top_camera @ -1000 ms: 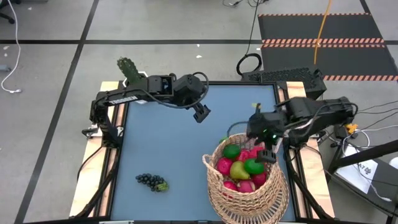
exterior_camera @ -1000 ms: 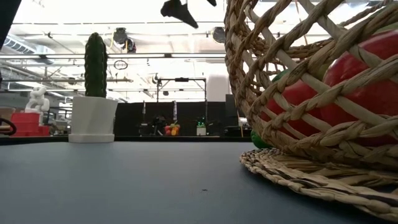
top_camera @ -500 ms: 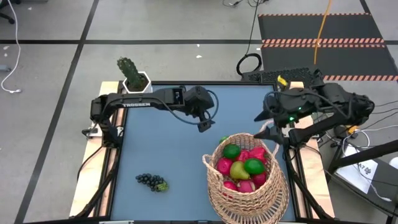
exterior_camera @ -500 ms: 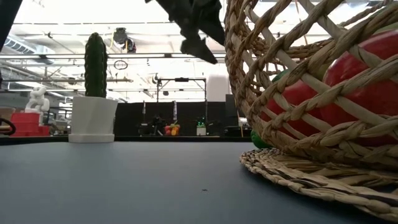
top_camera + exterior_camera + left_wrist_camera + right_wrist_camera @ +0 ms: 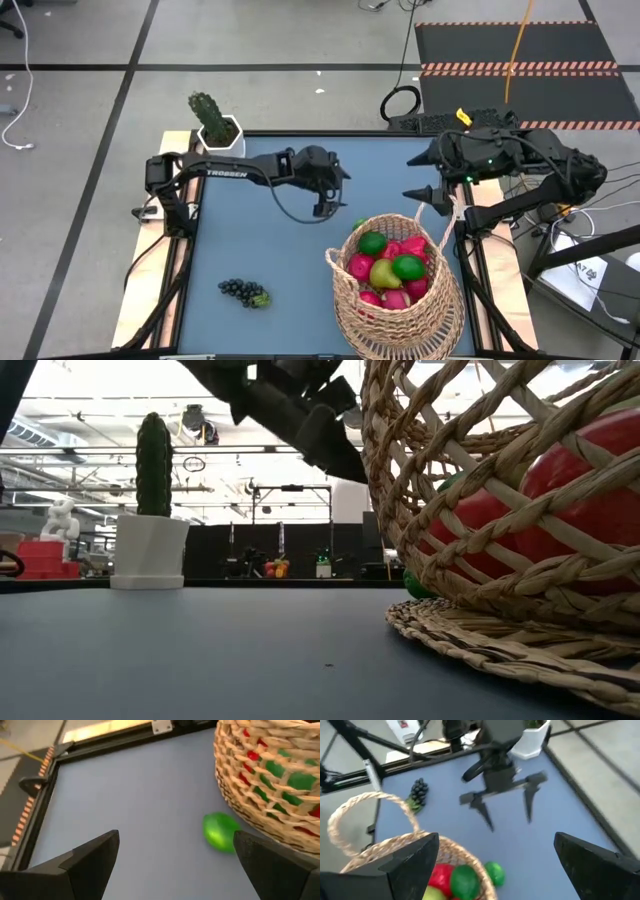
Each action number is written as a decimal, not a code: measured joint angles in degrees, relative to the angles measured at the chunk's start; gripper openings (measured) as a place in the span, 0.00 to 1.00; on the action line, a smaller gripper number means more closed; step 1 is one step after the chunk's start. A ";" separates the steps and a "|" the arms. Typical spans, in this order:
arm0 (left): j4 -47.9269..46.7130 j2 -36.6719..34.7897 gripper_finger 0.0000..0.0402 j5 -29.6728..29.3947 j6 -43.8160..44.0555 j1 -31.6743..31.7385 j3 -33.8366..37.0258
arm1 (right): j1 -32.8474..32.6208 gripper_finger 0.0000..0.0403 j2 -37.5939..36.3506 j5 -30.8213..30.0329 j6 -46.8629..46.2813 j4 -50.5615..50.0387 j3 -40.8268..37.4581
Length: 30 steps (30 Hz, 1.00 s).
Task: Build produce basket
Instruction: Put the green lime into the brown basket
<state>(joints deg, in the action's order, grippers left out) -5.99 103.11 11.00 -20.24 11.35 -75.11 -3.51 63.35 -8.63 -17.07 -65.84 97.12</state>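
High view: the round tan wicker basket holds red, green and yellow toy fruits at the near right, a dark grape bunch lies apart; the left gripper is spread, empty. Left wrist view shows a loose green lime touching the basket wall. Right wrist view: the right gripper is wide, empty, above the basket, with a white cactus pot beyond

Grey floor with black tape lines; striped black mat beyond table; bright ceiling lights.

Basket cut off at 3 o'clock edge in low view, handle out of shot. Lime mostly hidden behind rim overhead. Fruit underneath buried, can't count.
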 joint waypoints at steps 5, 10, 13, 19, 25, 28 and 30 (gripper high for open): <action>4.43 0.00 0.97 0.01 5.58 -0.71 4.72 | 2.08 0.97 0.00 -0.74 3.75 1.13 0.00; 8.76 0.47 0.97 -0.56 7.05 -1.79 7.89 | 4.21 0.97 0.00 -0.65 6.40 1.14 0.00; 10.49 2.48 0.97 -0.53 7.59 -2.55 8.57 | 5.16 0.97 0.00 -0.43 7.36 1.18 0.00; 17.23 7.62 0.97 -0.61 8.73 -4.44 8.49 | 5.46 0.97 -0.04 -0.18 5.53 1.29 0.00; 20.30 11.01 0.97 -0.59 8.89 -5.62 8.53 | 5.44 0.97 -0.04 -0.13 3.24 1.29 0.00; 21.23 12.41 0.97 -0.58 7.22 -6.17 8.47 | 5.44 0.97 -0.04 0.25 2.78 1.36 0.00; 21.69 13.56 0.97 -0.40 7.25 -6.39 8.55 | 5.42 0.97 -0.04 1.49 2.78 1.35 0.00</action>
<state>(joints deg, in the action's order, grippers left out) 15.70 116.67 10.60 -12.99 4.96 -66.57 1.91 63.31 -7.14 -14.29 -64.49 97.12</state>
